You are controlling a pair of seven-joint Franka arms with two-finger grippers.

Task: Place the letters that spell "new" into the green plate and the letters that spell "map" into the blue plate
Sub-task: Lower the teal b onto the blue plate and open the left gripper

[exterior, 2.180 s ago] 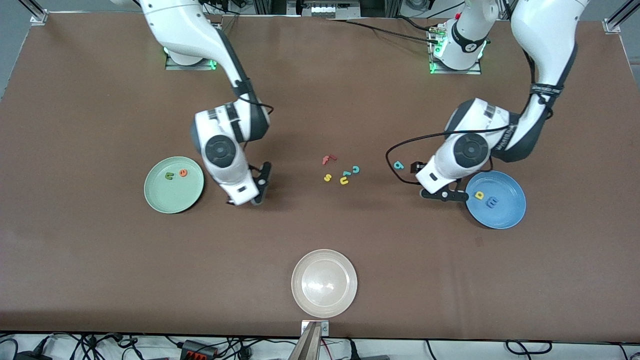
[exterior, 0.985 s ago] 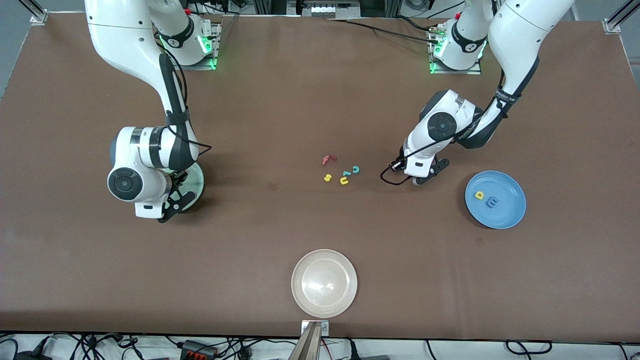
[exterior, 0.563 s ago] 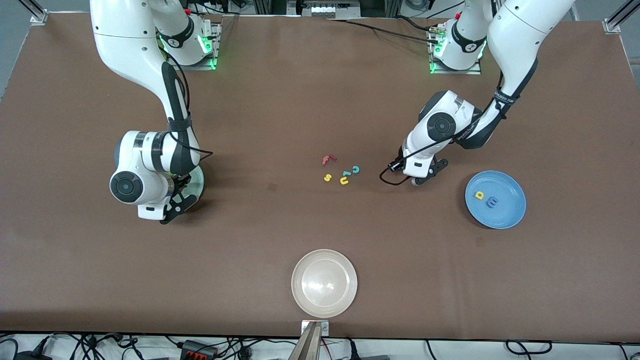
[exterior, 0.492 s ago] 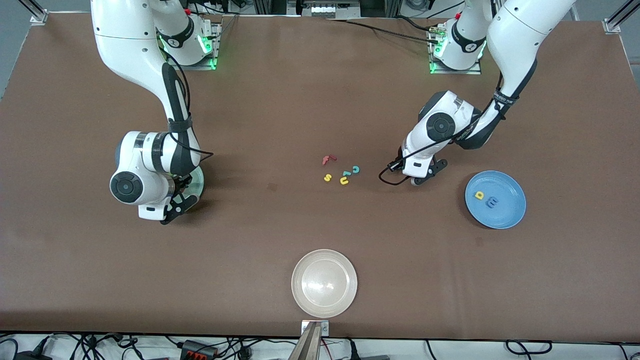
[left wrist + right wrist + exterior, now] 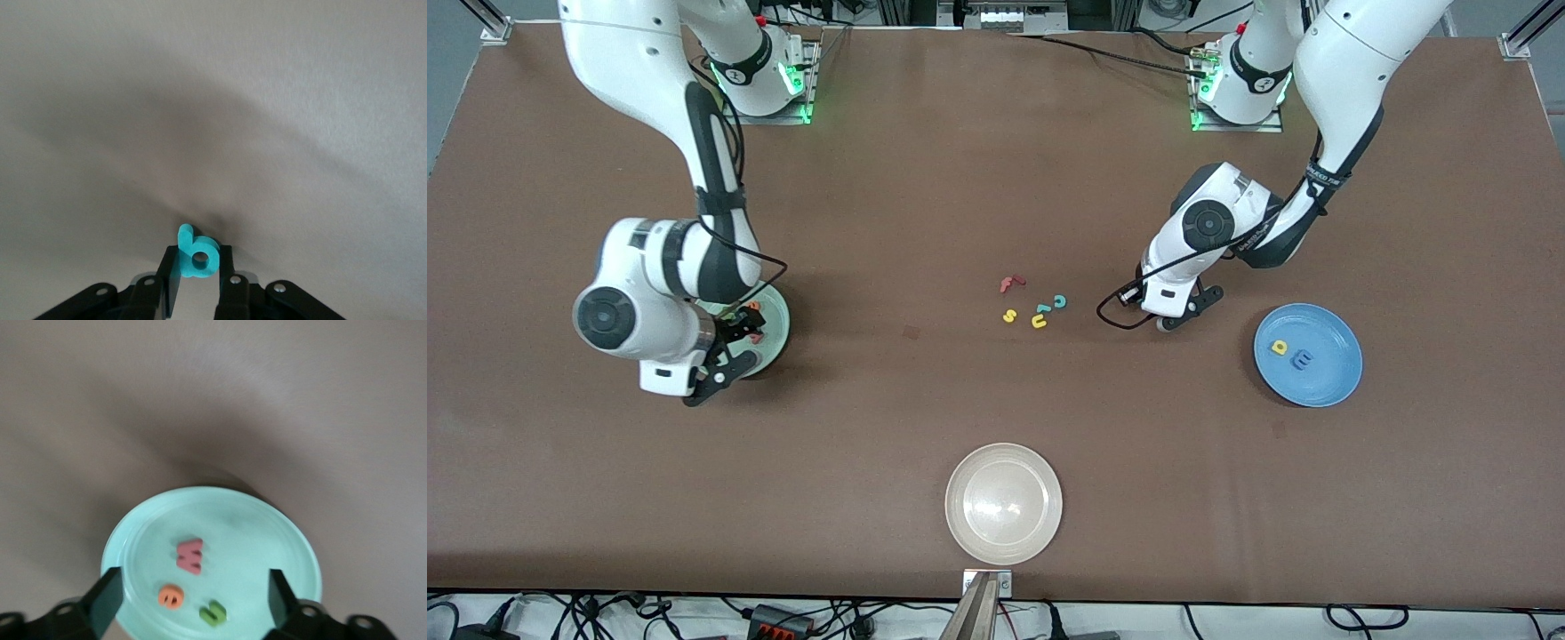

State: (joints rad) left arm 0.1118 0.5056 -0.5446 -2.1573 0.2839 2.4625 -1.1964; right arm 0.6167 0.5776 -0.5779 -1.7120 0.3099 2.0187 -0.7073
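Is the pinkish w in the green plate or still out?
In: the w lies flat in the green plate beside the e and n.

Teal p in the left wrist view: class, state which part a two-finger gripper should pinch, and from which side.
Pinch the teal p across its round bowl, fingers on the two outer edges, coming straight at its flat face. It is thin foam, so only edges give opposed surfaces; the stem is narrower. The left gripper is shut on it that way.

A wide brown felt-covered worktop (image 5: 996, 160) fills the scene, with silver aluminium frame posts (image 5: 491, 20) at its corners and tangled black cables (image 5: 605, 613) along its near edge.
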